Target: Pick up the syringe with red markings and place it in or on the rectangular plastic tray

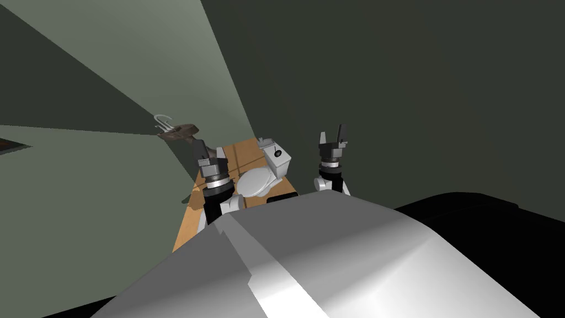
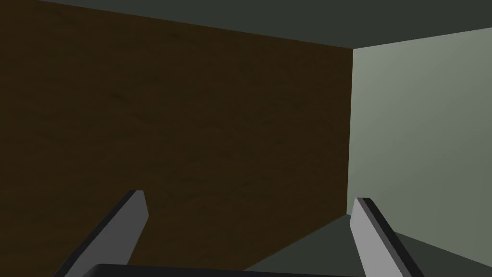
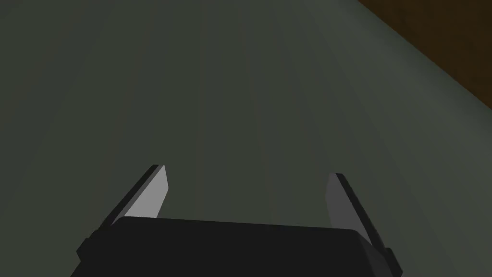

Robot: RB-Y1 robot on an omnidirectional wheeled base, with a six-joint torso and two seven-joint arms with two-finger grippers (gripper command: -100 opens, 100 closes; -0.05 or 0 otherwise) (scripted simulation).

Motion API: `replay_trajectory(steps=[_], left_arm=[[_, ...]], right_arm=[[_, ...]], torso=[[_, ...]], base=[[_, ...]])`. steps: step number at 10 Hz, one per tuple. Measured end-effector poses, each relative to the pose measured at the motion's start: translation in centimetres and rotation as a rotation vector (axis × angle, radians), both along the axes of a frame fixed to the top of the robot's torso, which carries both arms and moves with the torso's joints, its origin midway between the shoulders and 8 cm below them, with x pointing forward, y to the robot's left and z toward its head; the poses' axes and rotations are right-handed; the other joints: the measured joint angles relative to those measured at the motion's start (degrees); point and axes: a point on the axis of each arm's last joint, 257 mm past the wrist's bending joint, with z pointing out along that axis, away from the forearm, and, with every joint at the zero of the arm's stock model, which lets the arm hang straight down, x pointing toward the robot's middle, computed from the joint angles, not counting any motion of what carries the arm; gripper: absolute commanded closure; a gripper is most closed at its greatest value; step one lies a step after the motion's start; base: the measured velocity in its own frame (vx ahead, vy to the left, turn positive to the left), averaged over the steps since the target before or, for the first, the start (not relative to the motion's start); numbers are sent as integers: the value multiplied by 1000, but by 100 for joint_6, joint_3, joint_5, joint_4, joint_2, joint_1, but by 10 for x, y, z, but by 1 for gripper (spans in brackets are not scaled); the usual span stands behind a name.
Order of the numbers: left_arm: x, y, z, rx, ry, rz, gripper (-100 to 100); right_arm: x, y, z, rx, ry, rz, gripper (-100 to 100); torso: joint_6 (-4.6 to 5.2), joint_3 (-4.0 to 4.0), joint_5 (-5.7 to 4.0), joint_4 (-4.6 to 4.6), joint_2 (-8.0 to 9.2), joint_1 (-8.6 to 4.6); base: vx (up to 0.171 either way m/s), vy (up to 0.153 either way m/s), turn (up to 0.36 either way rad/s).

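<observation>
With fingers spread wide and empty, the left gripper (image 2: pixel 250 197) hangs just left of the toilet (image 1: pixel 264 175) and the right gripper (image 1: pixel 332 131) to its right (neither judged nearer), for where the syringe or tray lies from the toilet I cannot tell.

I can read no text, number, label or sign here. The white toilet (image 1: pixel 258 181) in the middle of the frame and the grey-green wall (image 1: pixel 99 221) at the left carry plain, unmarked surfaces.
</observation>
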Motion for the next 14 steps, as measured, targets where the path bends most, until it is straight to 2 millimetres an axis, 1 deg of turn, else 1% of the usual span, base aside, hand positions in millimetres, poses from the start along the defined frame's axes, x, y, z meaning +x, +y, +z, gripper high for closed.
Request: replay_trajectory(steps=[1,4,5,6,8,9,14], left_arm=[[4,-1,-4,24,17,0,-100],[19,-8,-28,101,92,7,-100],[27,-7,-35,130,119,15,-100],[35,-4,-46,154,155,25,-100],[44,-3,-59,192,194,40,-100],[52,-1,-71,212,228,51,-100],[71,9,-102,295,327,103,-100]], right_arm=[[0,0,0,0,0,0,0],[0,0,0,0,0,0,0],[0,0,0,0,0,0,0],[0,0,0,0,0,0,0],[0,0,0,0,0,0,0],[0,0,0,0,0,0,0],[0,0,0,0,0,0,0]], torso=[[2,0,1,0,-1,9],[1,2,6,1,4,26],[1,1,6,1,3,28],[2,2,7,1,5,31],[1,1,6,0,2,24],[1,2,7,1,3,31],[-2,1,5,0,1,19]], base=[[1,52,-125],[-11,65,-128],[-18,76,-199],[-12,63,-81],[-15,67,-144],[-8,66,-115],[-12,49,-132]])
